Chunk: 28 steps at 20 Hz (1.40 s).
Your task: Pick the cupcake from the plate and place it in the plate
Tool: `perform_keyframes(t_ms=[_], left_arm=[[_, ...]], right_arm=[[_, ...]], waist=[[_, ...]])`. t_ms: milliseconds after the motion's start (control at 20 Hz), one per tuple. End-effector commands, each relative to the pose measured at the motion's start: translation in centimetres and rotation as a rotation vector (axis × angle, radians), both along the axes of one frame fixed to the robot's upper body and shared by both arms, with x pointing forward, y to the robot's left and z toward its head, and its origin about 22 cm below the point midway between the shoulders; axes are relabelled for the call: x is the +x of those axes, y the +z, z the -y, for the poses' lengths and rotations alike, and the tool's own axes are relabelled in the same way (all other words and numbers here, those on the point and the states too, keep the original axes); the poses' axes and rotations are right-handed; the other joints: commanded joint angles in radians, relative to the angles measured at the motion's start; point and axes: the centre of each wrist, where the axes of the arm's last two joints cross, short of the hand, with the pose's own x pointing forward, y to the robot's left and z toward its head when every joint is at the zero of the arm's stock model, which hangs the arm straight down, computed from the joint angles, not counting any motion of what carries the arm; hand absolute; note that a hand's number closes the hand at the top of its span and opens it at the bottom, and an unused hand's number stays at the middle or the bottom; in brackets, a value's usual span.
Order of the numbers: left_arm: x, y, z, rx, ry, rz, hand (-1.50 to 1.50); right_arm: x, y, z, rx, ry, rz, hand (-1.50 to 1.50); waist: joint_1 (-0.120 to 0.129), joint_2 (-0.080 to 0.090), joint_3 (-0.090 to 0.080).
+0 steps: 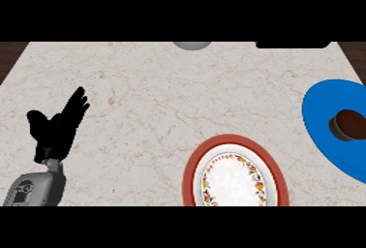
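Nearest, at six o'clock, sits a red-rimmed plate (191, 177) with nothing on it; at three o'clock the cupcake (350, 124) rests on a blue plate (322, 111). Resting at nine o'clock on the marble surface (157, 97), the left hand (53, 128) has straight, spread fingers. No grasp seems begun; next comes reaching for the cupcake, likely with the unseen right hand.

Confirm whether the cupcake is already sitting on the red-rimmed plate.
No. The cupcake sits on the blue plate at the right edge, and the red-rimmed plate holds nothing.
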Motion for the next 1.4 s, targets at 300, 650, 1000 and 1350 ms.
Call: perform_keyframes(t_ms=[300, 650, 1000, 1350], left_arm=[[0.0, 0.8, 0.1, 0.005, -0.004, 0.009, 0.00], [-0.9, 0.0, -1.0, -0.010, -0.010, -0.007, 0.00], [0.4, -0.7, 0.0, -0.021, -0.015, 0.011, 0.00], [0.8, 0.7, 1.4, -0.008, -0.034, 0.011, 0.00]], right_arm=[[-1.4, 2.7, 3.1, 0.380, 0.148, -0.242, -1.50], [-3.3, 2.3, 4.8, 0.453, 0.167, -0.233, -1.50], [-4.9, 2.6, 6.4, 0.467, 0.127, -0.181, -1.50], [-5.2, 3.8, 7.3, 0.427, 0.084, -0.184, -1.50]], waist=[[0.001, -0.004, -0.001], [0.012, 0.004, 0.002], [0.016, 0.011, 0.004], [0.025, 0.011, 0.005]])
